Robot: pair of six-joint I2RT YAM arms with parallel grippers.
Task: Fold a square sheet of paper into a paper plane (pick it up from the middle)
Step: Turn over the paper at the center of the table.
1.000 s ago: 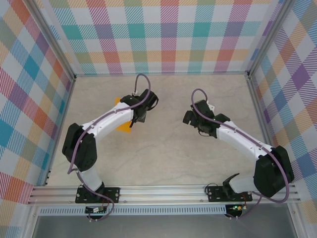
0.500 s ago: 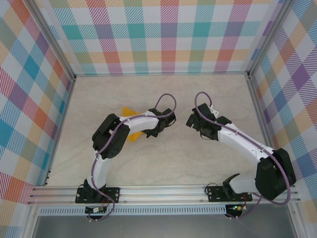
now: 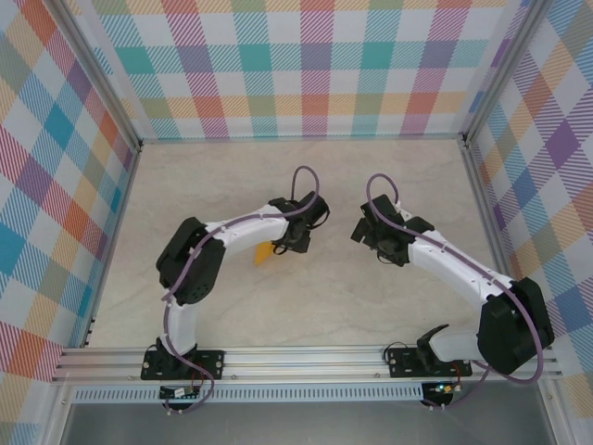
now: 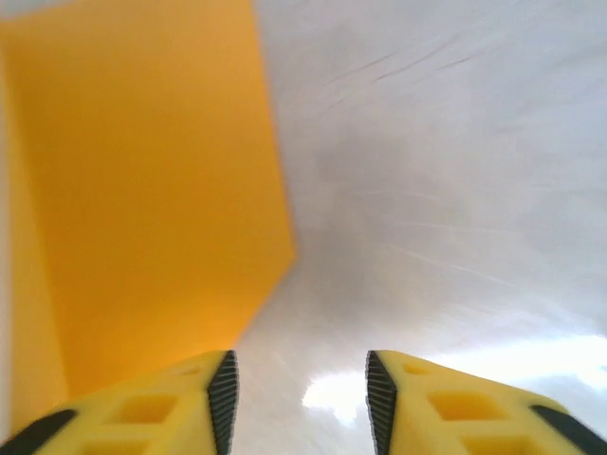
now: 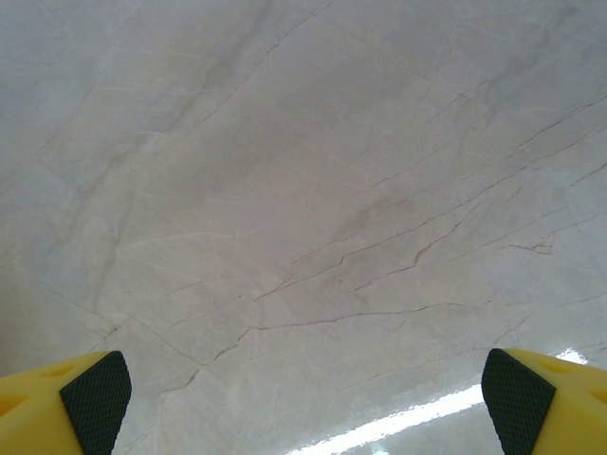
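Observation:
The orange-yellow sheet of paper (image 4: 142, 190) lies on the table, covering the left half of the left wrist view, with a straight right edge that bends at a corner. From above, a small orange piece of the paper (image 3: 263, 252) shows under the left forearm. My left gripper (image 4: 302, 398) is open, with bare table between its fingers and its left finger over the paper's lower edge. From above, the left gripper (image 3: 293, 237) sits just right of the paper. My right gripper (image 5: 303, 393) is wide open over bare table, and the top view places the right gripper (image 3: 371, 237) at centre right.
The marble-look table top (image 3: 306, 297) is fenced by checked walls (image 3: 306, 65) at the back and both sides. An aluminium rail (image 3: 306, 357) with both arm bases runs along the near edge. The two grippers stand roughly a hand's width apart.
The left arm swung right toward the table's centre and the paper came with it, now mostly under the forearm. The left jaws went from shut to open. The right arm barely moved.

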